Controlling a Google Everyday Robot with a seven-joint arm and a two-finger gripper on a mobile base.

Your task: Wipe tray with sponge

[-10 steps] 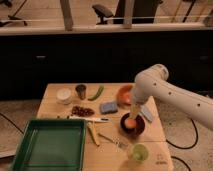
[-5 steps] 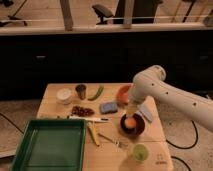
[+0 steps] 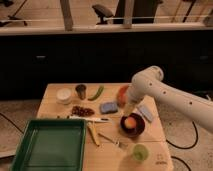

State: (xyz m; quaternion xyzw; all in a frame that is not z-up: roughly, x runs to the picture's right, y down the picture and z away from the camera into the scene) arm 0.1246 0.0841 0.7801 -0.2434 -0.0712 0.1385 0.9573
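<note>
- One large green rectangular tray (image 3: pixel 50 145) sits front-left on your wooden tabletop (image 3: pixel 105 157).
- One small blue rectangular sponge (image 3: pixel 108 107) lies mid-tabletop.
- Your one hand (image 3: pixel 129 114) hangs wide, empty, above one dark round bowl (image 3: pixel 133 131).

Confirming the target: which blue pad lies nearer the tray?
The darker blue sponge, left of the bowl; the paler slab lies right of the gripper hovering above that bowl.
</note>
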